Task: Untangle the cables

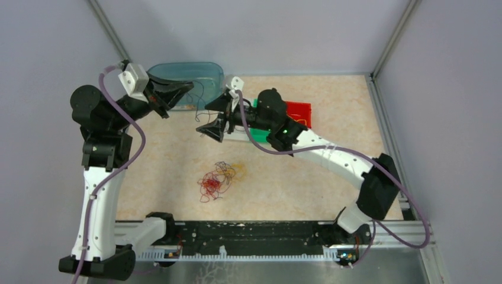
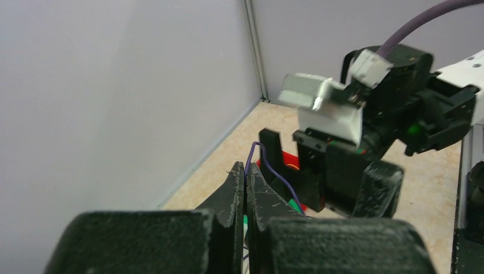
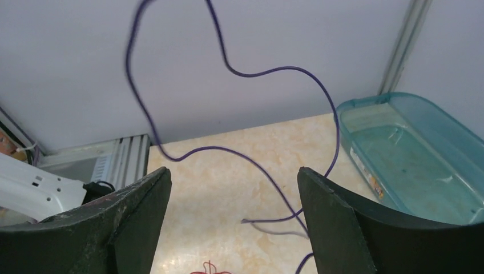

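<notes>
**Left gripper has one wire pinched up high, the rest sits in a clump mid-desk**

The left gripper has its fingers pressed tight together on a thin purple wire. The wire loops up out of the fingertips and trails off toward the right arm. This gripper sits up off the desk, right at the near rim of the blue tub in the back-left corner.

The right gripper is just beside it with its fingers spread wide apart and nothing between them. From its wrist camera the purple wire hangs in loose curves in front of the gap. I can't tell whether it touches either finger.

The rest of the cables are a small tangle of red, dark and yellowish strands. It lies flat near the middle of the desk, well apart from both grippers, with bare surface all around it.

For edges, a red tray and something green sit behind the right arm toward the back. Plain grey walls close in the left, back and right sides. A metal rail runs along the near edge between the arm bases. The desk top is a beige, marble-look sheet.
</notes>
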`<action>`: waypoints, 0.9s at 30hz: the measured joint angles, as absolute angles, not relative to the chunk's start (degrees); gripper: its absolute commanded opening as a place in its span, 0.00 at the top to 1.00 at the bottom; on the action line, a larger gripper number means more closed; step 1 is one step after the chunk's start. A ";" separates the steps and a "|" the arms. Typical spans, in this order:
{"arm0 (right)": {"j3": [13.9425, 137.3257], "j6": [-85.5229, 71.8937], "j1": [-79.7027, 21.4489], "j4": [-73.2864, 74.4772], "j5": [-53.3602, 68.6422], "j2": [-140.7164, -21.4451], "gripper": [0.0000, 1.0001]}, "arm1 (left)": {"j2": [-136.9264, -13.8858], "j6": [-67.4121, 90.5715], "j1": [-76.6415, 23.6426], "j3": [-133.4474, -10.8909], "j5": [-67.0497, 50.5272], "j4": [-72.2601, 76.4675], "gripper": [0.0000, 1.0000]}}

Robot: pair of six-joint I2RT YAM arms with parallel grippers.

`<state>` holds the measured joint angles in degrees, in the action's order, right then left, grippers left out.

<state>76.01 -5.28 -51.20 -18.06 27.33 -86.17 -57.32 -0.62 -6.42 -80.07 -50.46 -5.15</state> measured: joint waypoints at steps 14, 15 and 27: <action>83.85 -3.73 -51.20 -19.38 25.56 -98.74 1.00 | -55.86 1.28 -6.66 -79.88 -53.08 -5.76 0.96; 83.59 -4.01 -51.16 -20.32 24.91 -98.76 1.00 | -55.51 1.41 -6.66 -79.48 -53.04 -5.74 0.93; 79.11 -9.15 -44.07 -28.71 17.74 -98.74 1.00 | -53.74 1.34 -6.68 -71.96 -44.03 -7.68 0.09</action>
<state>79.11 -9.15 -44.07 -28.71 17.74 -98.74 -53.74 1.34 -6.68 -71.96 -44.03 -7.68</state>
